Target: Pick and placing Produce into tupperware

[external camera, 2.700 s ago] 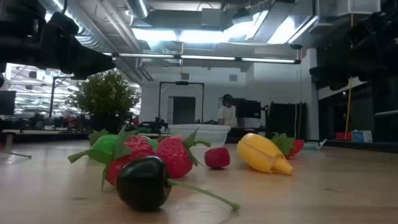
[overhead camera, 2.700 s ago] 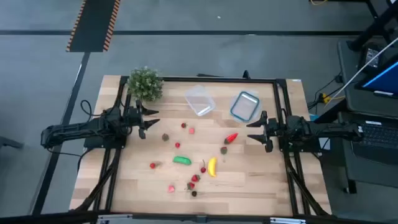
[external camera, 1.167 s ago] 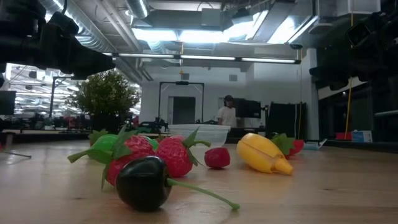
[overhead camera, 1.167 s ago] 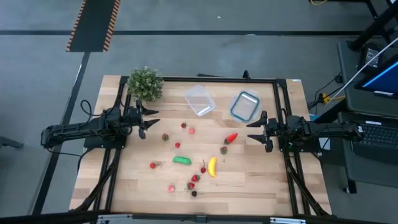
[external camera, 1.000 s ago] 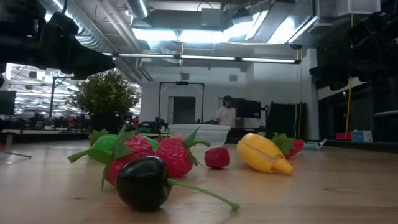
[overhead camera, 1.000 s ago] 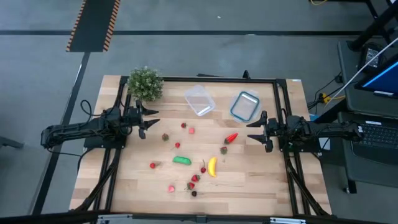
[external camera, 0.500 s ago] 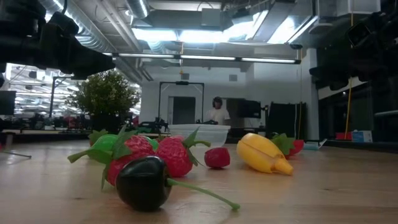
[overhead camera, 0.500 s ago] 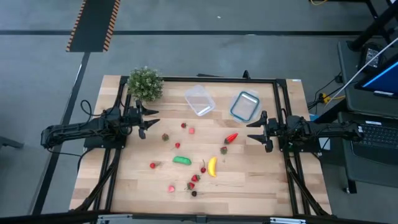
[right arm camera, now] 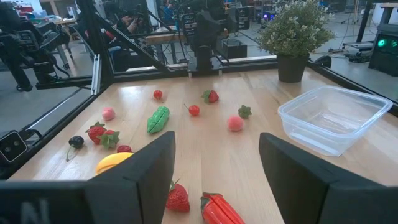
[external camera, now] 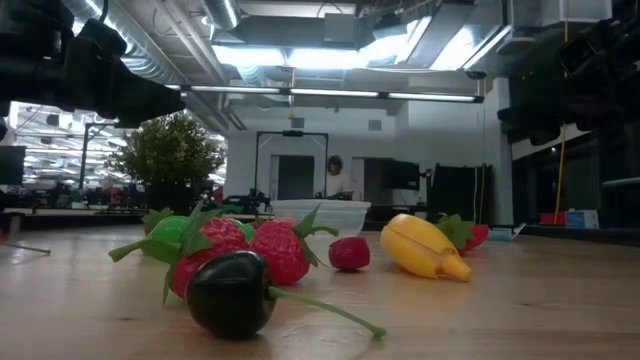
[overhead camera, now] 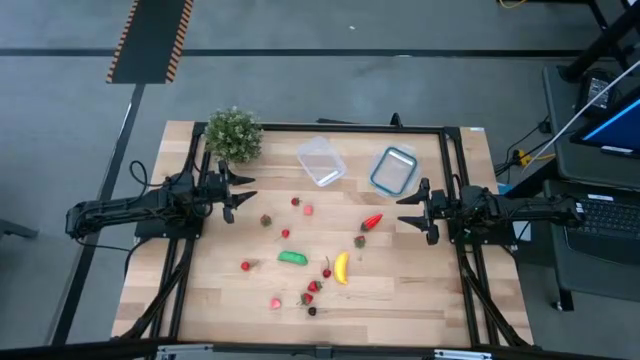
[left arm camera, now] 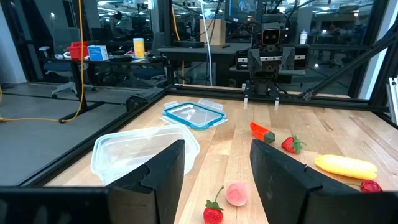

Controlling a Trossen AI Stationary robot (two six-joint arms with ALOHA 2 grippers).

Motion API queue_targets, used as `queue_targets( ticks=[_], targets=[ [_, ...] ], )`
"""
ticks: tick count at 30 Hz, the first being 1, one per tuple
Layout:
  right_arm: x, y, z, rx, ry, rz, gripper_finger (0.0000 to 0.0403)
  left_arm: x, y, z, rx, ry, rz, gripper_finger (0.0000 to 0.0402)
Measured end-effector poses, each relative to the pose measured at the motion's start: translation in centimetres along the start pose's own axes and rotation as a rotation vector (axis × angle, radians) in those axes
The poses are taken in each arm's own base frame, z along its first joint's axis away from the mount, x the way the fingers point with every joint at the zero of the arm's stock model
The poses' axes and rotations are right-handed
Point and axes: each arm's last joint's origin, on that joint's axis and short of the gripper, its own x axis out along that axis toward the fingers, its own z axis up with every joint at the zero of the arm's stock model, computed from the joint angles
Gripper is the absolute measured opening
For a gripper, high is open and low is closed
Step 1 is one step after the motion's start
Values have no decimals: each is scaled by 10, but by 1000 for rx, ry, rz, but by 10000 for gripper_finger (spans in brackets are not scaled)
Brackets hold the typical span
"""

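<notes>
The left gripper [overhead camera: 232, 192] and right gripper [overhead camera: 411, 213] are being held partly open and empty at opposite tabletop [overhead camera: 400, 300] edges. Produce [overhead camera: 293, 257] is lying scattered between them; the tupperware [overhead camera: 321, 161] is sitting beyond, empty.

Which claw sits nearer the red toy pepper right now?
Right. The right claw waits open just beside the red toy pepper; the left claw, also open, waits across the table near the potted plant.
</notes>
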Motion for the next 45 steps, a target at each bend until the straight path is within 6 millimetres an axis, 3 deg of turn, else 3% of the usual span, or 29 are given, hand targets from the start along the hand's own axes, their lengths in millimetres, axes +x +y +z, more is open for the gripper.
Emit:
queue_targets(
  ticks=[7,14,45],
  targets=[
    [0,0,0,5,0,0,234,0,0,0,33,1,0,176],
    [0,0,0,184,1,1,234,0,0,0,156,0,0,176],
    [0,0,0,104,0,0,234,0,0,0,166,0,0,176]
  ],
)
